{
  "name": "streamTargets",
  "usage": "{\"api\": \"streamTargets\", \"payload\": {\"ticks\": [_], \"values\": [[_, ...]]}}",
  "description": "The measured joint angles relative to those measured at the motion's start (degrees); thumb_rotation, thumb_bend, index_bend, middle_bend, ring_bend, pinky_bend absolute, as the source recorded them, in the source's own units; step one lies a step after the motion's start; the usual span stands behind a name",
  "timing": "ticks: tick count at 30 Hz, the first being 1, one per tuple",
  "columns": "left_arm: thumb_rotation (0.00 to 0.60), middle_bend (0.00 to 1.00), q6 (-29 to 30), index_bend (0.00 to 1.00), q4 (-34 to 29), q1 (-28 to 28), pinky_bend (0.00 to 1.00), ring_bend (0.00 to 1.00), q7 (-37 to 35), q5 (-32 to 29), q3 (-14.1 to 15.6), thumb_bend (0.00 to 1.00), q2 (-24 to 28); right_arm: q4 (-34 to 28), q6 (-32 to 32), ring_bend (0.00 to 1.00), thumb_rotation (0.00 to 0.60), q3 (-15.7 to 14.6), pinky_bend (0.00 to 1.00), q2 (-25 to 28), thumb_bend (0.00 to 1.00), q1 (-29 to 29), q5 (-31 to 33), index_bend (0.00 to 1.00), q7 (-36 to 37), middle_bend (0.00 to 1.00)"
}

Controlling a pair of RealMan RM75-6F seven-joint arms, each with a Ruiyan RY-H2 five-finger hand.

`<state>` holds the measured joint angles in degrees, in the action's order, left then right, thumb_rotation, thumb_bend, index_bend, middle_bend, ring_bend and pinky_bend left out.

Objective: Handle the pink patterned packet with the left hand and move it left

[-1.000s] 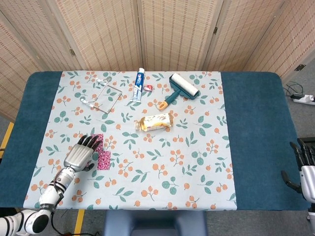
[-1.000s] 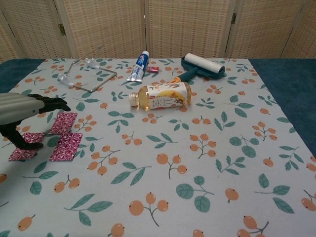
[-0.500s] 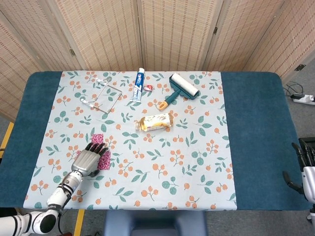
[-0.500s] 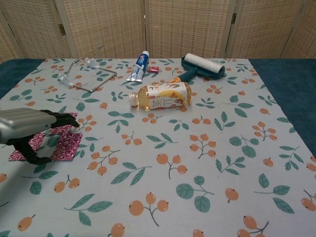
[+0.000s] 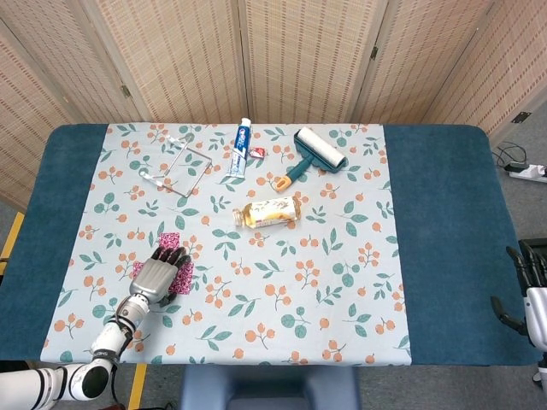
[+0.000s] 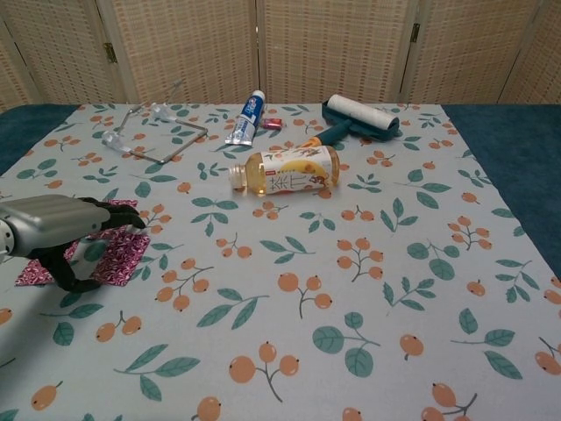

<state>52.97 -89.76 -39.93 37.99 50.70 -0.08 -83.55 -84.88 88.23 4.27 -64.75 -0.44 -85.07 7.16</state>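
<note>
- I have the counter (image 5: 444, 213) before me under a flowered cloth (image 5: 342, 282), with everything else parked along the far side, well apart from my working corner, so the path leftward looks free.
- My left robot hand (image 5: 158, 275) sits low over the near-left part of the cloth, palm down, fingers (image 6: 114, 215) curled over the packets; I judge this is the posture for pressing and dragging, or for pinching an edge. I cannot tell whether it has a real grip.
- My right robot hand (image 5: 530, 290) hangs off the right edge of the counter, out of the way, holding nothing, fingers slightly apart.
- The lint roller (image 5: 314, 155), bottle (image 5: 271, 211), wire stand (image 5: 175, 164) and toothpaste tube (image 5: 241, 147) lie idle at the back.
- Three pink patterned packets lie flat on the cloth, partly under my left robot hand, corners showing on either side.
</note>
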Motion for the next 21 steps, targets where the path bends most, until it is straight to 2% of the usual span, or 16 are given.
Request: {"api": "streamTargets", "payload": {"ticks": [9,21], "values": [[0.583,0.00,-0.36,0.10,-1.98,-0.76,0.00,0.00,0.46,-2.07,0.62,0.36,0.92,0.47,-0.33,0.00,0.600,0.03,0.00,-0.24,0.36,0.12,0.23,0.00,0.30,0.00],[0.582,0.00,0.03,0.10,-0.80,-1.82,0.00,0.00,1.50,-3.47,1.06,0.36,0.21,0.55,-0.40,0.00,0.600,0.05,0.00,-0.35,0.36,0.08,0.46,0.00,0.23,0.00]]}}
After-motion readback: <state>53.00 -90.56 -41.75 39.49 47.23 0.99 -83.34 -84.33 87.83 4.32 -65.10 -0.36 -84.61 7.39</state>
